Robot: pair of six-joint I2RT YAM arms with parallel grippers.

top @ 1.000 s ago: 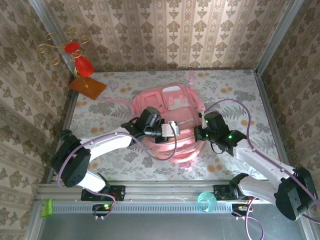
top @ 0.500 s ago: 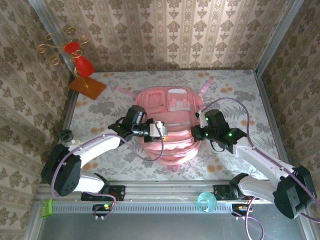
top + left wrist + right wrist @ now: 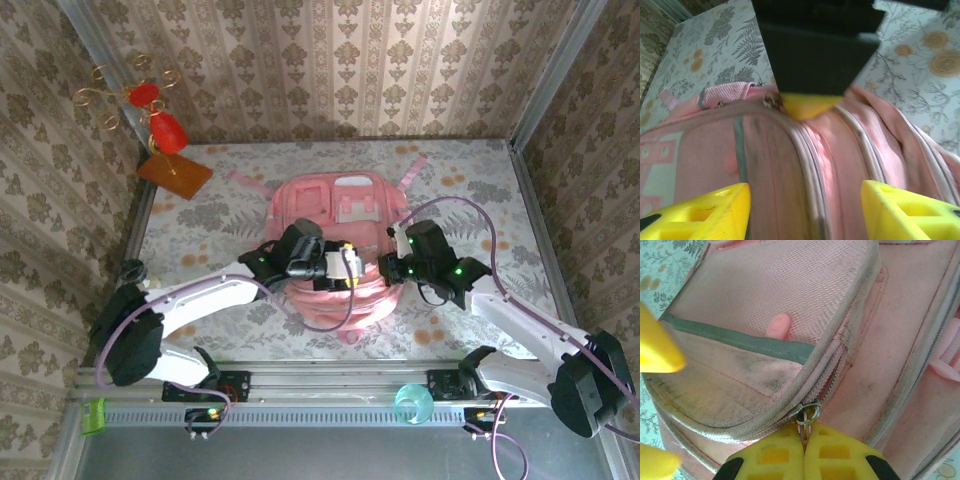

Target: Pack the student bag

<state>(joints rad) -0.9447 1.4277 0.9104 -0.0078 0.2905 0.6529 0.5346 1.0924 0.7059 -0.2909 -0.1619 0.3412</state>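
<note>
My right fingers (image 3: 804, 450) are clenching a metal zipper ring (image 3: 808, 414) right at their tips, with the student bag (image 3: 770, 300) spreading out beyond them. My left fingers (image 3: 710, 210) are standing released and apart, the bag's pink fabric lying between and past them and the floral desk (image 3: 920, 50) showing farther off.

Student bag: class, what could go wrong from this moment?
The right tool pinches just the small zipper ring; it could slip free under a pull. The left tool stands open over the student bag, gripping nothing, so the soft bag may drag along rather than the zipper running.
</note>
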